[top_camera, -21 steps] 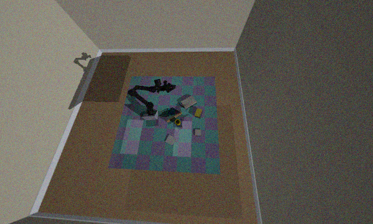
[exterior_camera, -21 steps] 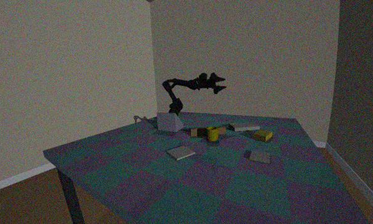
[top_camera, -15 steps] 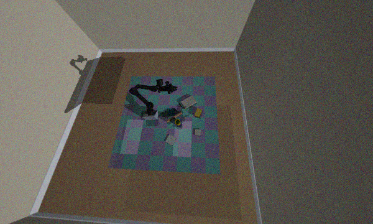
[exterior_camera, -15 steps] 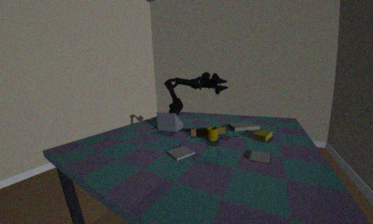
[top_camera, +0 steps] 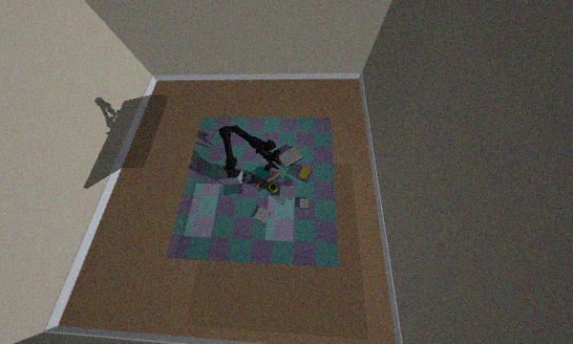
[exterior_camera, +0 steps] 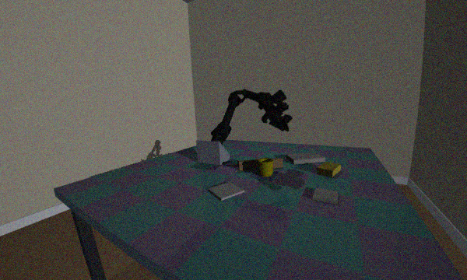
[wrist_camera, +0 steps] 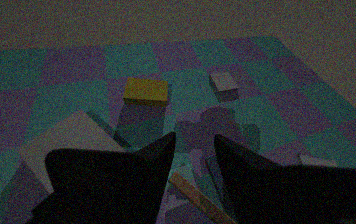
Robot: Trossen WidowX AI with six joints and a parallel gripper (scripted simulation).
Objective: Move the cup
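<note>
A yellow cup [top_camera: 272, 187] [exterior_camera: 266, 167] stands upright near the middle of the table, just in front of a low wooden piece [exterior_camera: 277, 163]. Its inside looks dark from above, and I cannot make out the marbles. One thin pale square [top_camera: 262, 214] [exterior_camera: 226, 190] lies nearer the front; a larger pale slab [top_camera: 290, 156] [exterior_camera: 307, 159] [wrist_camera: 71, 142] lies farther back. Which surfaces are the pads, and what is under the cup, I cannot tell. My gripper [top_camera: 276, 167] [exterior_camera: 288, 123] [wrist_camera: 194, 137] is partly open and empty, high above the table and behind the cup. The cup is not seen in the wrist view.
A yellow block [top_camera: 305, 173] [exterior_camera: 329, 169] [wrist_camera: 146, 91] lies right of the cup. A small grey block [top_camera: 304, 203] [exterior_camera: 326, 195] [wrist_camera: 224, 82] lies at the front right. A pale wedge-shaped box [exterior_camera: 209, 152] stands by the arm's base, left of the cup.
</note>
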